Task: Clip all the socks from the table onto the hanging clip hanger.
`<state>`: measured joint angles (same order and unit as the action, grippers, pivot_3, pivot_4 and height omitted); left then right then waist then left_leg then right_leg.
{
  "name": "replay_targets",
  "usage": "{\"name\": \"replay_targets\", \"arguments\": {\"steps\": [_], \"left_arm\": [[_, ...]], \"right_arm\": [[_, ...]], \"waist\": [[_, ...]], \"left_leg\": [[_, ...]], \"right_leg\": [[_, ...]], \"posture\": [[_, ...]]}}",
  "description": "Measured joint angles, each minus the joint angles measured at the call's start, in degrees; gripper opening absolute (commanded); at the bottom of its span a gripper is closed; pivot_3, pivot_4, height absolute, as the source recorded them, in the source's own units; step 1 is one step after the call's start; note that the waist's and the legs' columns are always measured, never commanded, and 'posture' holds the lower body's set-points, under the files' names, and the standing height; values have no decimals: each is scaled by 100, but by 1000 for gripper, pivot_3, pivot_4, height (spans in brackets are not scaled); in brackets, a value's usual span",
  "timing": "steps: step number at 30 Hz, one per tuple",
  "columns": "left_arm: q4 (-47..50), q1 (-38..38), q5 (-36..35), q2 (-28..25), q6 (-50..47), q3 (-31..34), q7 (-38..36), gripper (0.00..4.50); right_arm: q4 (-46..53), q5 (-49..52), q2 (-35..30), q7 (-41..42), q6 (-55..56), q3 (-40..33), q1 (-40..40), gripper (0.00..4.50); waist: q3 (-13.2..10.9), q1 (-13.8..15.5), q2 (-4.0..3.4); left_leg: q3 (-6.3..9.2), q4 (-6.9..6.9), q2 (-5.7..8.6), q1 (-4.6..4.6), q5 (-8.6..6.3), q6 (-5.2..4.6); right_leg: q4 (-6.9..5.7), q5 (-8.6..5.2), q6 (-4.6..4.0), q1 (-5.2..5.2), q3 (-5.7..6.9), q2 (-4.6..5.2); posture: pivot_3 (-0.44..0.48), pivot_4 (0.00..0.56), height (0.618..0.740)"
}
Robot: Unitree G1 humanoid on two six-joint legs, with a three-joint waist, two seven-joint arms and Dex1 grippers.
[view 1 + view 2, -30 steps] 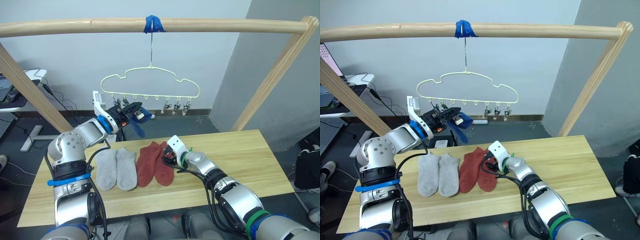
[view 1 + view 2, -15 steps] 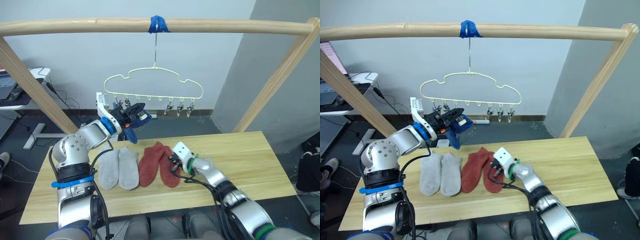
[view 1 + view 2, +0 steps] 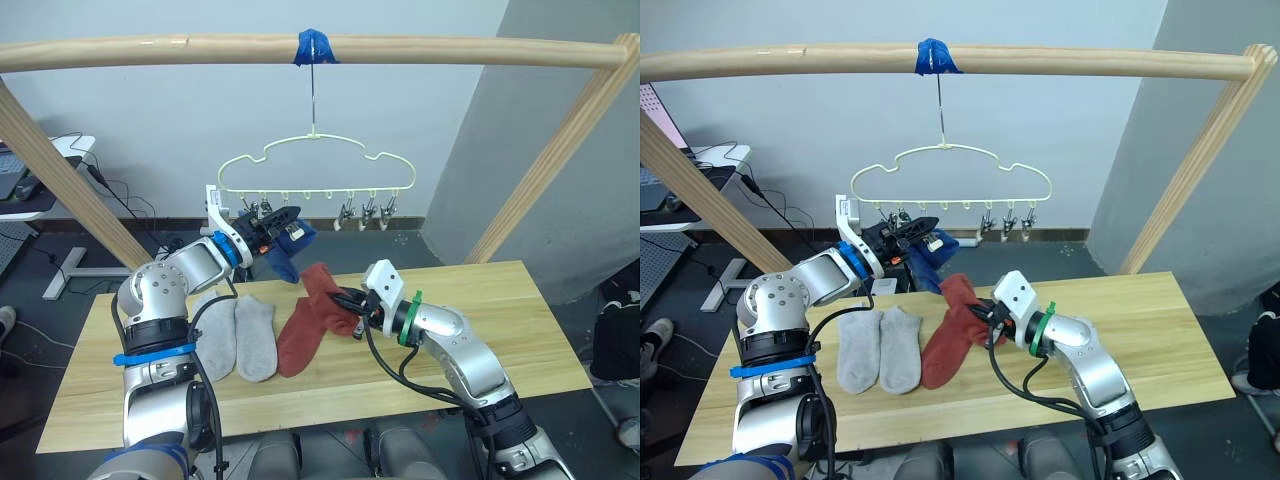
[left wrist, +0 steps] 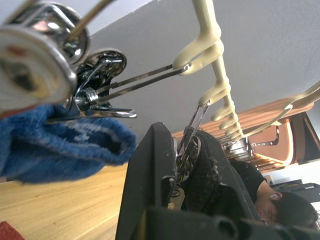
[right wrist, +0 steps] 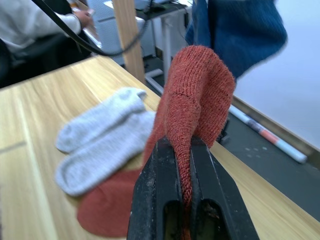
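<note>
The pale-yellow clip hanger point(image 3: 315, 165) hangs from the pole above the table point(image 3: 500, 300). My left gripper point(image 3: 283, 216) is up at its row of clips, shut on one metal clip point(image 4: 187, 150). A blue sock point(image 3: 291, 243) hangs from the neighbouring clip. My right gripper point(image 3: 345, 300) is shut on a rust red sock point(image 5: 197, 100) and holds it up off the wood, just below the blue one. The other rust red sock point(image 3: 297, 345) lies flat on the table. Two light grey socks point(image 3: 240, 340) lie side by side to its left.
A round wooden pole frame point(image 3: 400, 48) spans the scene, with slanted legs at both table ends and blue tape point(image 3: 313, 45) holding the hanger hook. A person point(image 5: 30, 25) sits behind the table on the left. Bare wood lies to the right of my right arm.
My right gripper has risen from the table with one rust red sock, toward the hanger. The hanger has swung slightly right, and the left gripper stays at its clips.
</note>
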<state>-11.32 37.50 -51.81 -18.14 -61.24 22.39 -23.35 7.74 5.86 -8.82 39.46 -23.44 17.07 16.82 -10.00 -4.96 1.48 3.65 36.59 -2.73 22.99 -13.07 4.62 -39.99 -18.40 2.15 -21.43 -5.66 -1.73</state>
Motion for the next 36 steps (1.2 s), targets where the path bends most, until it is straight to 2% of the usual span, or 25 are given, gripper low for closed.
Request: {"name": "replay_targets", "arguments": {"steps": [15,29,36], "left_arm": [[-4,7,-43,35,-170,-90,-179,287],[150,-85,-41,-4,-204,-181,-354,287],[154,-88,17,-67,-161,-265,-456,287]], "right_arm": [[-510,57,289,-212,-4,-16,657,16],[-564,217,319,-331,-67,-177,894,16],[-563,46,21,-394,-63,-168,898,16]], "waist": [[0,2,0],[0,0,0],[0,4,0]], "left_leg": [[-4,-45,0,0,1,0],[-5,-47,0,-1,1,1],[-7,-49,1,0,1,1]], "right_leg": [[13,6,-12,-13,1,4],[13,7,-13,-13,2,5],[17,6,-12,-14,1,5]], "posture": [[-38,133,740],[-37,134,740],[-41,136,740]]}}
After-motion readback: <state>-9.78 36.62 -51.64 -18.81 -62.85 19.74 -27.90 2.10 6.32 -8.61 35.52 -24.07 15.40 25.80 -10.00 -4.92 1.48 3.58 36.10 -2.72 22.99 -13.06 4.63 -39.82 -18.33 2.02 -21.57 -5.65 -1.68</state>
